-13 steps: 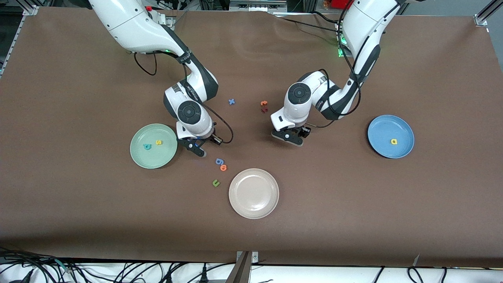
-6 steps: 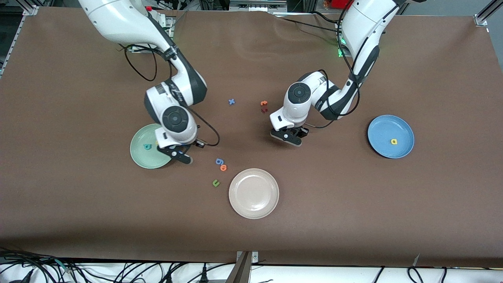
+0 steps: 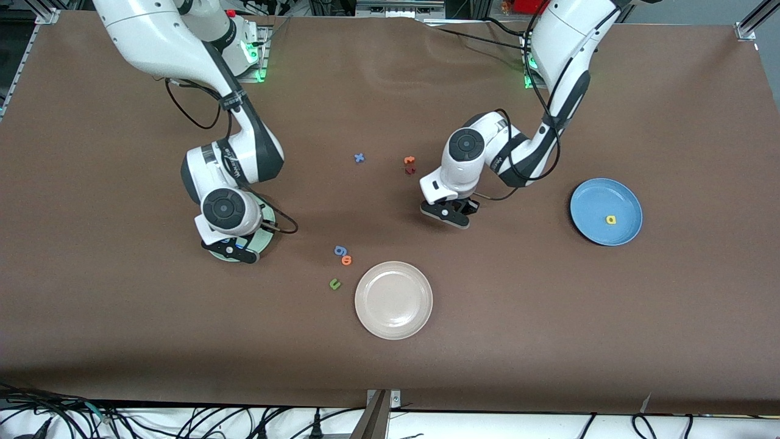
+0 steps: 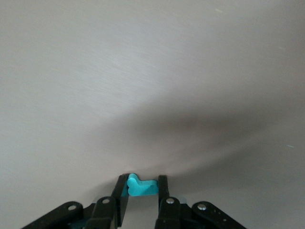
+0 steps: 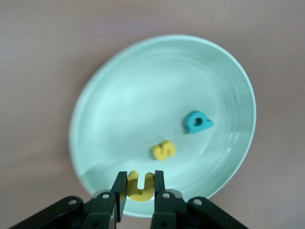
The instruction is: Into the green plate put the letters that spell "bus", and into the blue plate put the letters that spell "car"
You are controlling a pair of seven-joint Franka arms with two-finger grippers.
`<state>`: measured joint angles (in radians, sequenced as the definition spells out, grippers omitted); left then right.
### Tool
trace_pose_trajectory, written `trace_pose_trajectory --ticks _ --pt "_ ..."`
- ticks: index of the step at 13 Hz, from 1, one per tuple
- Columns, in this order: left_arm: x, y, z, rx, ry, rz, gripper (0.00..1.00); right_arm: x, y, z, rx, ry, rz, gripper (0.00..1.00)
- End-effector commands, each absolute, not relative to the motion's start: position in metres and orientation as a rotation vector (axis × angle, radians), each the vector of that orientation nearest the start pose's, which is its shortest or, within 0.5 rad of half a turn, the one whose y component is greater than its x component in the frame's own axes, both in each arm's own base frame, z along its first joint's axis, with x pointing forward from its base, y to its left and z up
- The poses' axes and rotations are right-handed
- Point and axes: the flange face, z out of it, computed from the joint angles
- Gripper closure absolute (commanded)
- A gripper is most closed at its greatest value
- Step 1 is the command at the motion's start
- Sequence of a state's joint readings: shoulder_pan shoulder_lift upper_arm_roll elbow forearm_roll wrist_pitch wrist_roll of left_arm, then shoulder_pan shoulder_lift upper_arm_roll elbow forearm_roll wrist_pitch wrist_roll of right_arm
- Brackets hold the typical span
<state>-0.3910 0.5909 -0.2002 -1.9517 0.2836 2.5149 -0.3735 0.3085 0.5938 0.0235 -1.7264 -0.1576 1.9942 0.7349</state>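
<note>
My right gripper [image 5: 139,183] hangs over the green plate [image 5: 102,90], shut on the yellow "u" [image 5: 139,187]. A yellow "s" [image 5: 164,150] and a teal "b" [image 5: 197,122] lie in that plate. In the front view the right gripper [image 3: 231,251] covers most of the green plate [image 3: 264,238]. My left gripper [image 3: 449,218] is low over bare table near the middle, shut on a thin teal letter [image 4: 140,187] shaped like an "r". The blue plate [image 3: 594,204] at the left arm's end holds a yellow "a" [image 3: 611,219].
A beige plate [image 3: 393,299] sits nearer the front camera. Beside it lie a periwinkle "g" [image 3: 340,250], an orange letter [image 3: 347,260] and a green "u" [image 3: 334,283]. A blue "x" [image 3: 359,158], an orange "t" [image 3: 409,160] and a dark red letter [image 3: 410,171] lie farther back.
The right arm swung from beside the green plate to over it, carrying the yellow "u". The left gripper closed on the teal letter and barely shifted.
</note>
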Motion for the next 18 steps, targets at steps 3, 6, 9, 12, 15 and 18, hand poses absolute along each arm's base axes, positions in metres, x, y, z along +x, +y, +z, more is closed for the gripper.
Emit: trace_pose_trajectory --ticks 3,6,9,12,15,18 --pt "0.563 -0.209 0.227 -2.99 0.858 0.006 0.89 0.591 0.195 0.203 -3.34 0.511 0.408 0.76" --pt "0.578 -0.128 0.234 -2.989 0.955 0.057 0.87 0.598 0.186 0.212 -3.253 0.614 0.447 0.0" --pt "0.586 -0.046 0.237 -3.006 1.068 0.099 0.86 0.615 0.191 0.247 -3.23 0.637 0.451 0.0" --pt "0.58 0.012 0.231 -3.018 1.148 0.123 0.86 0.628 0.193 0.317 -3.236 0.616 0.477 0.0" --pt "0.565 0.038 0.217 -3.05 1.114 0.186 0.83 0.629 0.18 0.396 -3.165 0.425 0.582 0.0" --pt "0.555 0.038 0.204 -3.065 1.095 0.229 0.77 0.622 0.146 0.491 -3.13 0.275 0.541 0.0"
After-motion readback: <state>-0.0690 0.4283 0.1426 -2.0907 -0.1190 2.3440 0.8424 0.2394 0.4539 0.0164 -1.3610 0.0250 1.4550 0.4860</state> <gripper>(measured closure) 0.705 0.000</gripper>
